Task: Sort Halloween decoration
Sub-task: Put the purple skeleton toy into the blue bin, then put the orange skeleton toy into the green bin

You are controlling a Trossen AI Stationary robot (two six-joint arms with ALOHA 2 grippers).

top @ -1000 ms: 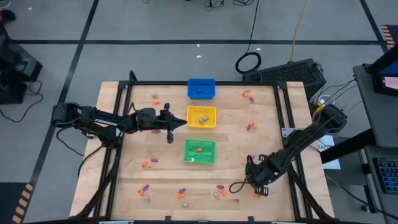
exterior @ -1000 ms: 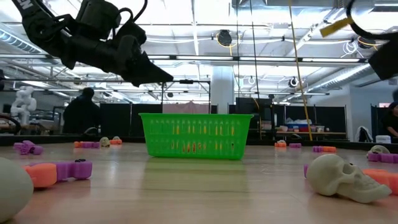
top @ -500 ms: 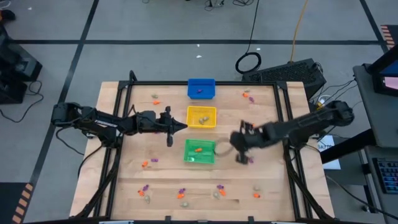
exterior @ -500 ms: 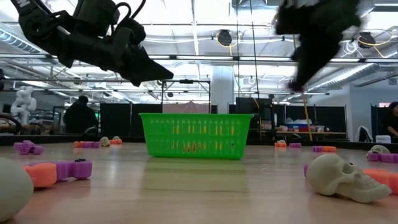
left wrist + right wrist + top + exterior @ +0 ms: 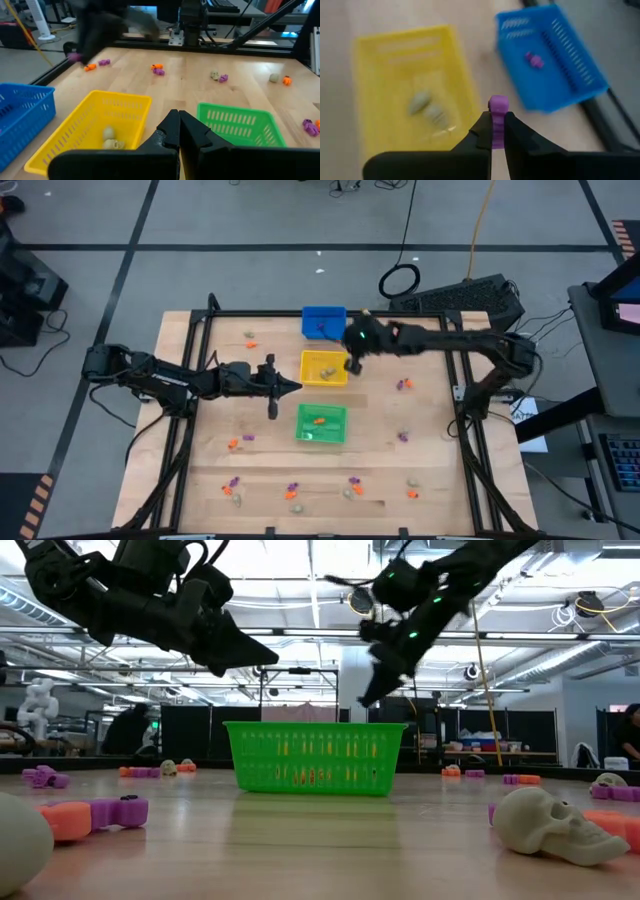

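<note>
My right gripper [image 5: 348, 364] hangs over the far right corner of the yellow bin [image 5: 324, 368], just short of the blue bin [image 5: 323, 322], and is shut on a small purple trinket [image 5: 497, 106]. The blue bin holds one purple trinket [image 5: 535, 60]. Beige ones [image 5: 427, 111] lie in the yellow bin, and an orange one in the green bin [image 5: 321, 424]. My left gripper [image 5: 296, 385] hovers shut and empty, left of the yellow bin. My right gripper pinches the purple trinket's lower part [image 5: 497, 125] between its two fingertips. The fingers slant down from the table's right side. The trinket's top sticks out beyond the fingertips, and it is lifted clear above the bins.
Loose orange, purple and beige trinkets lie scattered on the wooden table: along the near edge [image 5: 292, 490], at the right [image 5: 402, 385] and far left [image 5: 250, 340]. A beige skull [image 5: 555, 825] lies close to the low camera. Black frame rails [image 5: 460, 380] run along the table's sides.
My right gripper has swung fast from the table's near right corner, up and across toward the far edge, and now hangs over the yellow bin's far right corner. It has turned from pointing steeply down to a shallower slant. The left gripper has kept still.
</note>
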